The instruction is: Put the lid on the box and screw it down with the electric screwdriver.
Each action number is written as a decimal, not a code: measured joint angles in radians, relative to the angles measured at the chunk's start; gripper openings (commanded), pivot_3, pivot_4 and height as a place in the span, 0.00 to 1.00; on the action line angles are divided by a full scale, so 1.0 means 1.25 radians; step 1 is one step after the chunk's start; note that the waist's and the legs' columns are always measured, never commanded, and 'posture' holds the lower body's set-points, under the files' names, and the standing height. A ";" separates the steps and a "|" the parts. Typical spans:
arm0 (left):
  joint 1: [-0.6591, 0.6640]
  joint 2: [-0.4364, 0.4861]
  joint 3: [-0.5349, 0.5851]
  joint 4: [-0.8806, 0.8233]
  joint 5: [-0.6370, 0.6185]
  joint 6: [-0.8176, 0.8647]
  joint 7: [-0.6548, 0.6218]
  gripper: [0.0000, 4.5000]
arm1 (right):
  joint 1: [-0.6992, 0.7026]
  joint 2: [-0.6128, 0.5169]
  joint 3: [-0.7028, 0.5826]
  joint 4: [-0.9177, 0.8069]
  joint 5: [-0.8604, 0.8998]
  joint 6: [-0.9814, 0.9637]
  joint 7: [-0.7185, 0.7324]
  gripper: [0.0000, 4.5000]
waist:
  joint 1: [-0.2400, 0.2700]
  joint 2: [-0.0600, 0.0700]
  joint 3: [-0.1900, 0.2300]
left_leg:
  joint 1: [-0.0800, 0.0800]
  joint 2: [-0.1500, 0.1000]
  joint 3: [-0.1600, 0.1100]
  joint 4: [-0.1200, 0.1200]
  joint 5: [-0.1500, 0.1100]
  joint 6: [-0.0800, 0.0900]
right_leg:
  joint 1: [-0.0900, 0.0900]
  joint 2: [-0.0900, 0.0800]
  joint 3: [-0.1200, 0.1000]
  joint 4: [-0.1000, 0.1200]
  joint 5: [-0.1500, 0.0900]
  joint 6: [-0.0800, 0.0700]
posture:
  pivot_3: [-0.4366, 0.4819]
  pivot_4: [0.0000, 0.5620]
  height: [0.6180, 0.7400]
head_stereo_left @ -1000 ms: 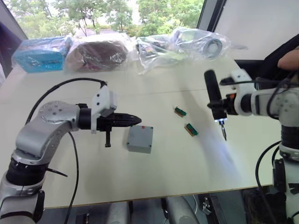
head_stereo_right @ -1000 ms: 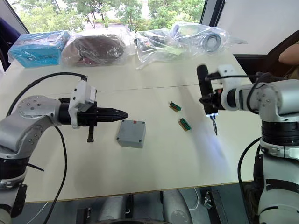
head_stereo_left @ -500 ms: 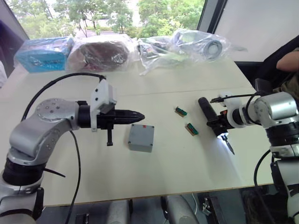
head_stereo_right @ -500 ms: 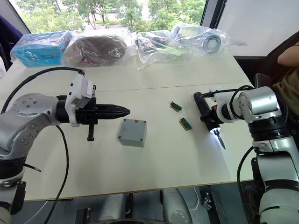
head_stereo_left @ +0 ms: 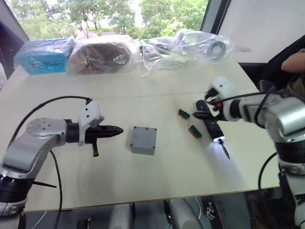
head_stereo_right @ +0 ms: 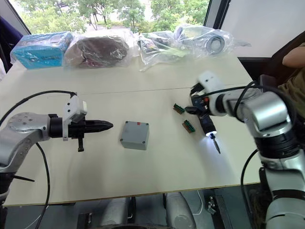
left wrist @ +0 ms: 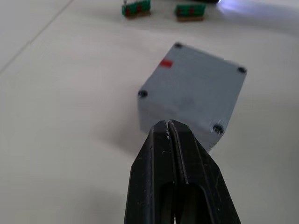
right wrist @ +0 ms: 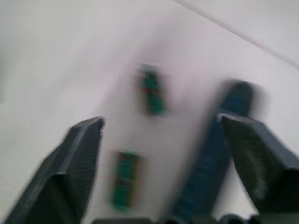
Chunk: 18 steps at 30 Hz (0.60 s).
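The grey box [head_stereo_left: 143, 140] stands mid-table with the lid [left wrist: 194, 91] closing its top, a flat grey face with dark screw holes at the corners and a red mark near one edge. My left gripper [head_stereo_left: 118, 130] is shut and empty, pointing at the box from its left with a short gap between them. The electric screwdriver [head_stereo_left: 210, 125] lies to the right of the box, its white tip light [head_stereo_left: 219, 140] shining towards the front edge. My right gripper [right wrist: 161, 123] is open just above the screwdriver's rear end, with its fingers [right wrist: 84, 140] spread wide and holding nothing.
Two green connector blocks [head_stereo_left: 184, 113] [head_stereo_left: 194, 131] lie between the box and the screwdriver. Plastic-wrapped bundles [head_stereo_left: 102, 51] and a blue pack [head_stereo_left: 40, 55] line the table's far edge. A person's arm [head_stereo_left: 294, 51] shows at the far right.
My right gripper let go of the electric screwdriver, which now lies on the table, and its fingers opened. My left arm pulled back to the left, away from the box.
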 measured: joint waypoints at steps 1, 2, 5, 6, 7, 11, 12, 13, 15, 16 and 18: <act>-0.002 -0.006 -0.019 0.016 0.021 -0.020 -0.007 0.00 | 0.020 0.026 0.004 -0.023 0.009 0.000 -0.001 0.56 | 0.000 0.000 0.000 | 0.000 0.000 0.000 0.000 0.000 0.000 | 0.000 0.000 0.000 0.000 0.000 0.000 | 0.48 0.27 1.00; -0.002 -0.009 -0.029 0.026 0.032 -0.030 -0.010 0.00 | 0.029 0.037 0.006 -0.034 0.014 0.000 -0.001 0.48 | 0.000 0.000 0.000 | 0.000 0.000 0.000 0.001 0.000 0.000 | 0.000 0.000 0.000 0.000 0.000 0.000 | 0.48 0.27 1.00; -0.013 -0.030 -0.058 0.069 0.066 -0.064 -0.016 0.00 | 0.050 0.065 0.009 -0.063 0.017 -0.001 -0.008 0.21 | 0.001 0.000 0.000 | -0.001 0.000 0.000 0.002 0.000 0.000 | 0.001 -0.001 0.000 0.000 0.000 0.000 | 0.48 0.27 1.00; -0.021 -0.041 -0.069 0.083 0.081 -0.077 -0.018 0.00 | 0.062 0.076 0.015 -0.072 0.017 -0.003 -0.008 0.12 | 0.002 0.000 0.000 | -0.001 0.000 0.000 0.002 0.000 0.000 | 0.001 -0.001 0.000 0.000 0.000 -0.001 | 0.48 0.27 1.00; -0.028 -0.051 -0.078 0.095 0.088 -0.087 -0.018 0.00 | 0.071 0.088 0.028 -0.074 0.017 -0.005 -0.008 0.05 | 0.001 0.000 0.000 | 0.000 0.000 0.000 0.002 0.000 0.000 | 0.001 0.000 0.000 0.000 0.000 -0.001 | 0.48 0.27 1.00; -0.061 -0.086 -0.115 0.126 0.121 -0.115 -0.023 0.00 | 0.092 0.108 0.082 -0.075 0.016 -0.023 0.002 0.02 | 0.000 0.000 0.000 | 0.000 0.000 0.000 0.003 0.000 0.000 | 0.001 0.000 0.000 0.002 0.001 -0.001 | 0.48 0.27 1.00; -0.066 -0.092 -0.119 0.135 0.133 -0.123 -0.026 0.00 | 0.092 0.106 0.087 -0.076 0.015 -0.030 0.009 0.02 | -0.002 0.000 0.000 | 0.000 0.000 0.000 0.003 0.000 0.000 | 0.001 0.000 0.000 0.002 0.001 -0.001 | 0.48 0.27 1.00; -0.071 -0.097 -0.121 0.142 0.138 -0.124 -0.026 0.00 | 0.092 0.103 0.092 -0.076 0.014 -0.034 0.013 0.02 | -0.002 0.000 0.000 | 0.000 0.000 0.000 0.003 0.000 0.000 | 0.001 0.000 0.000 0.002 0.001 -0.001 | 0.48 0.27 1.00; -0.107 -0.130 -0.133 0.178 0.154 -0.130 -0.028 0.00 | 0.094 0.113 0.108 -0.076 0.017 -0.044 0.033 0.02 | 0.000 0.000 0.000 | 0.000 0.000 -0.001 0.004 0.000 0.000 | 0.001 0.000 0.000 0.003 0.001 -0.001 | 0.48 0.27 1.00; -0.124 -0.145 -0.142 0.195 0.167 -0.140 -0.027 0.00 | 0.095 0.118 0.121 -0.076 0.018 -0.049 0.041 0.02 | 0.002 0.000 0.000 | 0.001 0.000 -0.001 0.004 0.000 0.000 | 0.001 0.000 0.000 0.004 0.001 -0.001 | 0.48 0.27 1.00; -0.142 -0.163 -0.146 0.226 0.182 -0.153 -0.028 0.00 | 0.099 0.120 0.131 -0.076 0.022 -0.050 0.051 0.02 | 0.002 0.000 0.000 | 0.001 0.000 -0.001 0.005 0.000 0.000 | 0.001 0.000 0.000 0.005 0.001 -0.001 | 0.48 0.27 1.00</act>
